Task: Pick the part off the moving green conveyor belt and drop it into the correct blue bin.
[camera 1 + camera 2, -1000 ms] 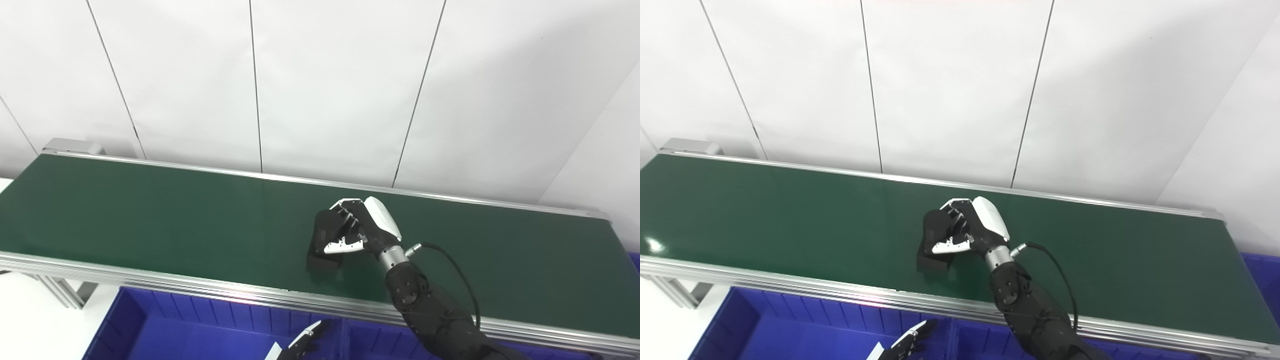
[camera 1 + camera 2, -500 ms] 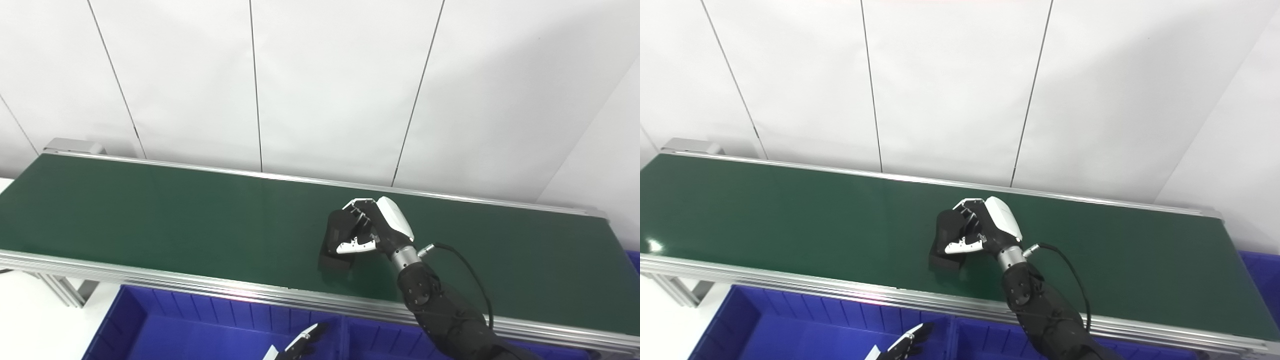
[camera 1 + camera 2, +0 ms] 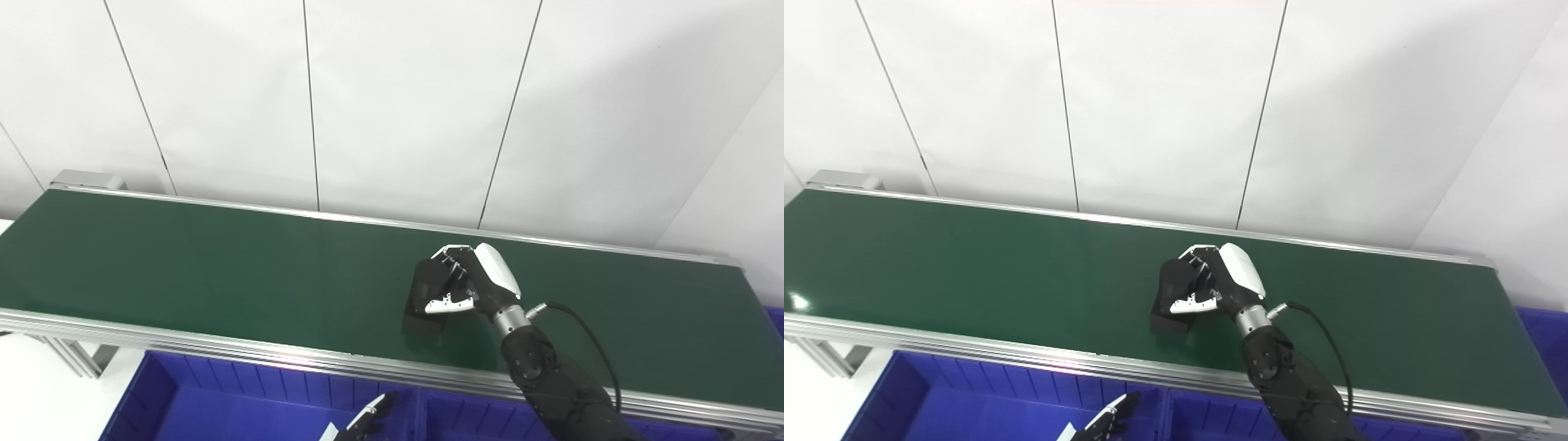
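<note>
The right hand (image 3: 471, 282) sits over the green conveyor belt (image 3: 214, 269), a little toward four o'clock from the belt's middle, its arm rising from the five o'clock corner of the view. Its fingers (image 3: 450, 260) curl over the top of the black part (image 3: 427, 294) and its thumb (image 3: 450, 304) presses against the part's near side, so the part is pinched between them. The part is a dark, blocky piece; its lower end meets the belt or its own shadow there, and whether it is lifted clear cannot be told. It lies at nine o'clock of the white back of the hand, closer to the belt's near rail (image 3: 245, 349) than to the far rail. Below that near rail, at six o'clock, stands the blue bin (image 3: 202, 398), with a divider wall (image 3: 421, 410) splitting it from a second compartment toward five o'clock. The left hand (image 3: 1102, 422) shows only as a few fingertips at the bottom edge over the blue bin, extended and holding nothing; how far they are spread cannot be told.
</note>
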Motion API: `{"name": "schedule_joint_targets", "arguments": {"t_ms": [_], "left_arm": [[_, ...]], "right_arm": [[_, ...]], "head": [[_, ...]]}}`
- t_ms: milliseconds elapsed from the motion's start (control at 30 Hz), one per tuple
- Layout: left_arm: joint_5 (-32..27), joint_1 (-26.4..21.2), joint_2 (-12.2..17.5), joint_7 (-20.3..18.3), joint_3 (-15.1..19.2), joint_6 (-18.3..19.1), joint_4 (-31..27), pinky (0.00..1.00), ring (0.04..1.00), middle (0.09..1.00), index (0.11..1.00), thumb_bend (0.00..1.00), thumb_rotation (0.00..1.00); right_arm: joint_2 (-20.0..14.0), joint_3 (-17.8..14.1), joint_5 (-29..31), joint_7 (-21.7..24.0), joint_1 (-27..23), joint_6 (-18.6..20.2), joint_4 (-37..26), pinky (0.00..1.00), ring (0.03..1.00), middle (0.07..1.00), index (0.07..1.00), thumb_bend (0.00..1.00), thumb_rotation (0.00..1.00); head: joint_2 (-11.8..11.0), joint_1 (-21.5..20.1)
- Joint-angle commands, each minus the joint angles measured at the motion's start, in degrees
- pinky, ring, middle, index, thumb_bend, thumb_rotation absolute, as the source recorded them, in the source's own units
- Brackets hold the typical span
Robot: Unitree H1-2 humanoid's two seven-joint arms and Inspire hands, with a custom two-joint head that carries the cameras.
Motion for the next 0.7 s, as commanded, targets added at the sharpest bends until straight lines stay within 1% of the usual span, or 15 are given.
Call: {"name": "schedule_joint_targets", "arguments": {"t_ms": [0, 67, 100, 133, 167, 200, 233, 300, 433, 500, 533, 567, 600, 633, 667], "left_arm": [[-1.2, -0.7, 0.2, -1.7, 0.6, -2.2, -1.6, 0.92, 0.958, 0.962, 0.946, 0.59, 0.95], [-1.8, -0.7, 0.3, -2.5, 1.1, -2.2, -1.6, 0.96, 0.974, 0.977, 0.964, 0.60, 0.97], [-1.8, -0.7, 0.4, -2.6, 1.3, -2.2, -1.6, 0.96, 0.977, 0.980, 0.968, 0.61, 0.97], [-1.9, -0.6, 0.5, -2.7, 1.5, -2.2, -1.8, 0.98, 0.984, 0.986, 0.978, 0.61, 0.99], [-1.9, -0.6, 0.6, -2.8, 1.7, -2.2, -2.1, 0.98, 0.984, 0.986, 0.979, 0.61, 0.99], [-1.9, -0.5, 0.8, -2.9, 2.0, -2.2, -2.4, 0.99, 0.991, 0.989, 0.984, 0.60, 1.00], [-2.0, -0.4, 0.9, -3.1, 2.1, -2.2, -2.6, 1.00, 0.996, 0.992, 0.988, 0.59, 1.00], [-2.3, -0.2, 1.2, -3.5, 2.7, -2.2, -3.3, 1.00, 1.000, 0.998, 0.996, 0.60, 1.00], [-3.9, 0.5, 1.1, -5.9, 4.2, -2.2, -4.2, 1.00, 1.000, 1.000, 1.000, 0.57, 1.00], [-5.0, 1.0, 1.1, -7.9, 5.5, -2.2, -5.2, 1.00, 1.000, 1.000, 1.000, 0.57, 1.00], [-5.3, 1.3, 1.1, -8.7, 6.1, -2.2, -5.6, 1.00, 1.000, 1.000, 1.000, 0.58, 1.00], [-5.9, 1.5, 1.2, -9.8, 6.8, -2.2, -6.4, 1.00, 1.000, 1.000, 1.000, 0.57, 1.00], [-6.1, 1.6, 1.3, -10.5, 7.4, -2.2, -6.8, 1.00, 1.000, 1.000, 1.000, 0.57, 1.00], [-6.6, 1.8, 1.3, -11.5, 8.2, -2.2, -7.4, 1.00, 1.000, 1.000, 1.000, 0.57, 1.00], [-7.0, 2.0, 1.3, -12.4, 8.9, -2.2, -7.8, 1.00, 1.000, 1.000, 1.000, 0.57, 1.00]], "right_arm": [[-0.7, -0.1, 0.9, 1.1, 0.2, 0.2, -4.2, 0.26, 0.318, 0.411, 0.513, 0.52, 0.00], [-1.6, -0.4, 1.6, 1.8, 1.5, 0.2, -7.2, 0.29, 0.351, 0.428, 0.512, 0.52, 0.00], [-2.0, -0.8, 1.7, 2.1, 2.1, 0.2, -8.4, 0.29, 0.351, 0.429, 0.512, 0.52, 0.00], [-2.2, -1.3, 1.6, 2.5, 2.7, 0.2, -9.7, 0.27, 0.332, 0.423, 0.513, 0.52, 0.00], [-2.6, -1.8, 1.5, 2.9, 3.3, 0.2, -11.1, 0.27, 0.330, 0.422, 0.513, 0.52, 0.00], [-2.8, -2.2, 1.4, 3.2, 3.8, 0.3, -12.2, 0.26, 0.326, 0.420, 0.513, 0.52, 0.00], [-2.9, -2.5, 1.2, 3.5, 4.1, 0.2, -12.9, 0.26, 0.325, 0.420, 0.513, 0.52, 0.00], [-3.3, -3.4, 1.1, 4.0, 5.5, 0.2, -15.6, 0.27, 0.328, 0.422, 0.514, 0.52, 0.00], [-3.7, -4.9, -0.3, 4.3, 7.5, 0.2, -18.7, 0.25, 0.305, 0.410, 0.511, 0.52, 0.00], [-4.0, -6.2, -0.6, 4.7, 9.3, 0.4, -21.5, 0.28, 0.332, 0.428, 0.514, 0.52, 0.00], [-4.1, -6.8, -0.6, 5.1, 10.1, 0.5, -22.6, 0.29, 0.347, 0.436, 0.514, 0.52, 0.00], [-4.2, -7.7, -0.6, 5.2, 11.3, 1.0, -24.5, 0.29, 0.353, 0.441, 0.514, 0.52, 0.00], [-4.2, -8.5, -0.6, 5.3, 12.3, 1.6, -26.1, 0.30, 0.357, 0.446, 0.514, 0.52, 0.00], [-4.1, -9.2, -0.7, 5.5, 13.2, 2.4, -27.7, 0.29, 0.353, 0.445, 0.516, 0.52, 0.00], [-4.1, -10.0, -0.7, 5.8, 14.2, 3.3, -29.5, 0.29, 0.352, 0.445, 0.516, 0.52, 0.00]], "head": [[0.5, -2.2], [0.9, -4.1], [1.1, -4.9], [1.5, -6.8], [1.6, -7.2], [1.9, -9.2], [1.9, -9.2], [2.3, -11.7], [2.4, -13.3], [4.0, -16.1], [4.0, -16.1], [5.6, -18.4], [5.6, -18.4], [7.0, -20.3], [7.0, -20.3]]}}
